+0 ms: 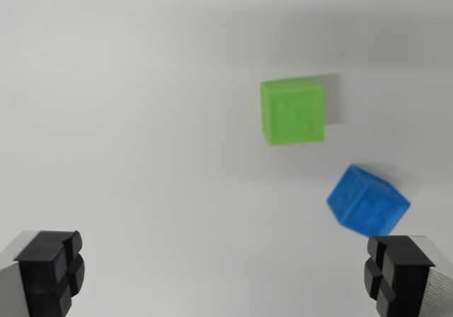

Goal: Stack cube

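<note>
Wrist view: the gripper is spread wide and holds nothing; its two black finger pads sit at the bottom corners of the frame, one at the wrist view's left and one at the wrist view's right, with bare surface between them. The green cube rests on the white table, upper right of centre, and serves here as the reference. The blue cube lies below and to the wrist view's right of the green cube, near it but clearly apart, with a strip of table showing between them. The blue cube is turned at an angle relative to the green cube, whose edges run roughly square to the frame. The blue cube also sits just above the right-hand pad, outside the gap between the pads. Both cubes appear to lie flat on the table; neither is lifted nor resting on the other. Assessment: no part of the stack is made. Neither cube is grasped. Remaining work, by my judgement, is the whole task: align over one cube, grasp it, carry it and set it on the other. Which cube is meant to go on top cannot be determined.
</note>
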Controlling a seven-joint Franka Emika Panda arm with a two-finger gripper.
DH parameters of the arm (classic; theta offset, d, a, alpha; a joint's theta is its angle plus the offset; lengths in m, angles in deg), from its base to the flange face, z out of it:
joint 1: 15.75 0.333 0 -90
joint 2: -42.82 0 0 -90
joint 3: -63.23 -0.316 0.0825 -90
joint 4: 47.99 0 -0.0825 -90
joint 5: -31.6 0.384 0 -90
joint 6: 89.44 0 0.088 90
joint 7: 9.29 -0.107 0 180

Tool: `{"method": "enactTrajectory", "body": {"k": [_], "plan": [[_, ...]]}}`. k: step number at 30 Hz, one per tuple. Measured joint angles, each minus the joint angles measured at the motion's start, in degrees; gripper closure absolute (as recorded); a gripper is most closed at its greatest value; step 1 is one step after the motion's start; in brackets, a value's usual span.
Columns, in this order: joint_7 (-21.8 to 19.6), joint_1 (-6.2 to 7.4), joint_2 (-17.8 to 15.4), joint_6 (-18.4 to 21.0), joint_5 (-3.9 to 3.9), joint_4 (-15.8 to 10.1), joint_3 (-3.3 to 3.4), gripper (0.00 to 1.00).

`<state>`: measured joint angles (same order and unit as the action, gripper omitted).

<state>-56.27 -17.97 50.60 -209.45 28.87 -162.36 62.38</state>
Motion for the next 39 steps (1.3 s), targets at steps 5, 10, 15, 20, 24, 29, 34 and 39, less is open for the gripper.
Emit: {"method": "enactTrajectory", "body": {"k": [5,10,15,20,24,29,34,39], "plan": [[-0.3,-0.37,-0.3,-1.4,0.10,-1.6,0.34,0.00],[-0.6,-0.80,-0.5,-2.8,0.20,-3.2,0.68,0.00],[-0.9,-1.23,-0.7,-4.6,0.34,-5.1,1.16,0.00],[-1.2,-1.74,-0.8,-6.4,0.50,-6.9,1.63,0.00],[-1.4,-2.18,-0.9,-7.8,0.64,-8.3,2.01,0.00],[-1.8,-2.78,-0.9,-10.1,0.88,-10.5,2.65,0.00],[-2.1,-3.39,-0.9,-12.1,1.05,-12.4,3.25,0.00],[-2.3,-4.05,-0.8,-14.2,1.28,-14.1,3.84,0.00]]}}
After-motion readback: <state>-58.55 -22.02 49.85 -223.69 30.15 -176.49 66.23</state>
